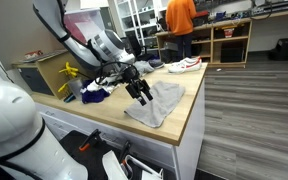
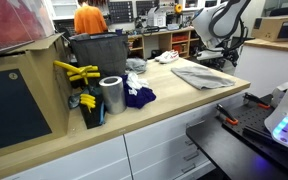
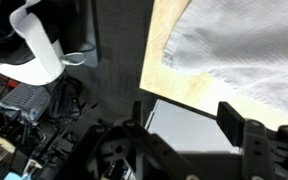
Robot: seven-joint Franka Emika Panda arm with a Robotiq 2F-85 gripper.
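Wrist view has the hand (image 3: 184, 118) spread wide, empty, over the grey cloth (image 3: 252, 50) at the bench (image 3: 169, 85) edge, where a snagging fingertip could drag it off!

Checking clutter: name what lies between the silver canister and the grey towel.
A dark blue cloth by the canister, then bare countertop to the grey towel, in an exterior view.

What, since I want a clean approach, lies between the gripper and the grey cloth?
Nothing visible. The gripper hangs with jaws apart right at the edge of the grey cloth on the wooden countertop. The wrist view shows no object between its fingers and the cloth.
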